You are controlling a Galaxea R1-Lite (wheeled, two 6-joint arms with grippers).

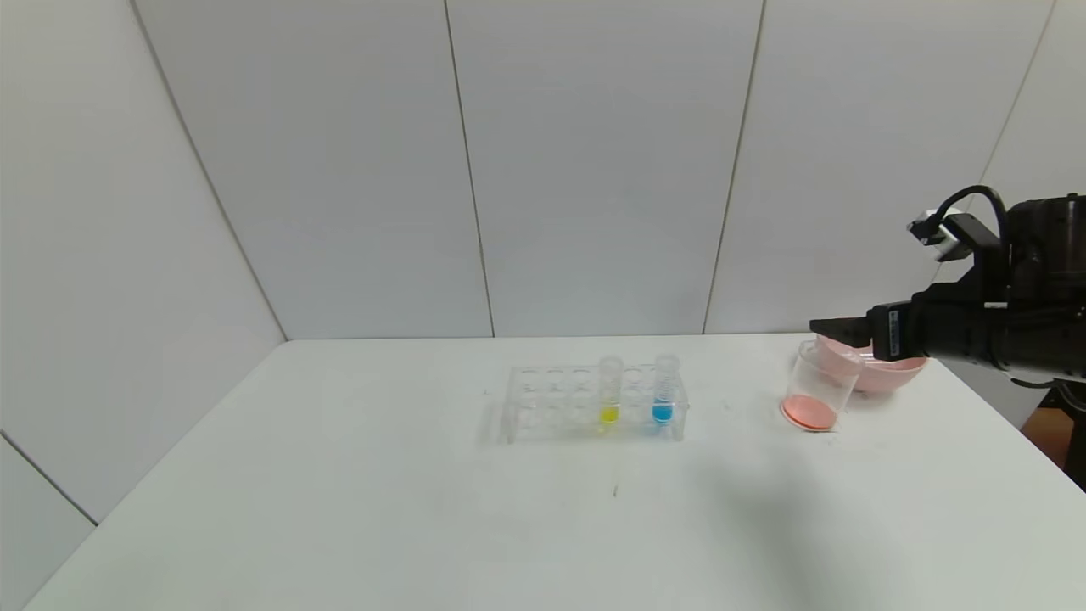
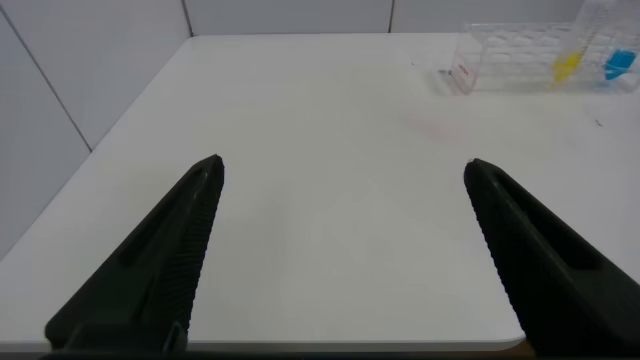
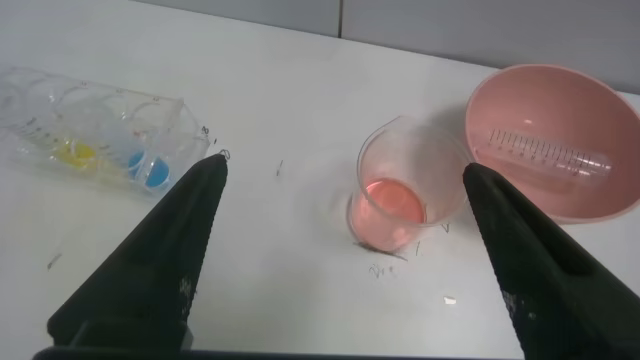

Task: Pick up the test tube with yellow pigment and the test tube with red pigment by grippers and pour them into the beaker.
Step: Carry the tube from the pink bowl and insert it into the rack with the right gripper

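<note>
- Pale wall panels back a smooth white worktop (image 1: pixel 339 509).
- Clear plastic multi-hole tube rack (image 1: pixel 551 399) holds the test tube with yellow pigment (image 1: pixel 610 390) beside a blue-liquid tube (image 1: pixel 664 389), both upright.
- Clear beaker (image 1: pixel 816 388) with orange-red liquid stands beside a pink bowl (image 1: pixel 891 373); a clear empty graduated tube (image 3: pixel 550 152) lies inside the bowl.
- Right gripper (image 3: pixel 345 172) hovers above the beaker, black ribbed fingers apart.
- Left gripper (image 2: pixel 345 170) hangs over bare worktop, fingers spread.

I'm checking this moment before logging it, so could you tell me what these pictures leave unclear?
- Left gripper: out of the head view; only its open fingers show in its wrist view.
- Empty tube in pink bowl: the head view hides it behind the bowl wall and right gripper.
- Rack: cut off by the right wrist view's edge.
</note>
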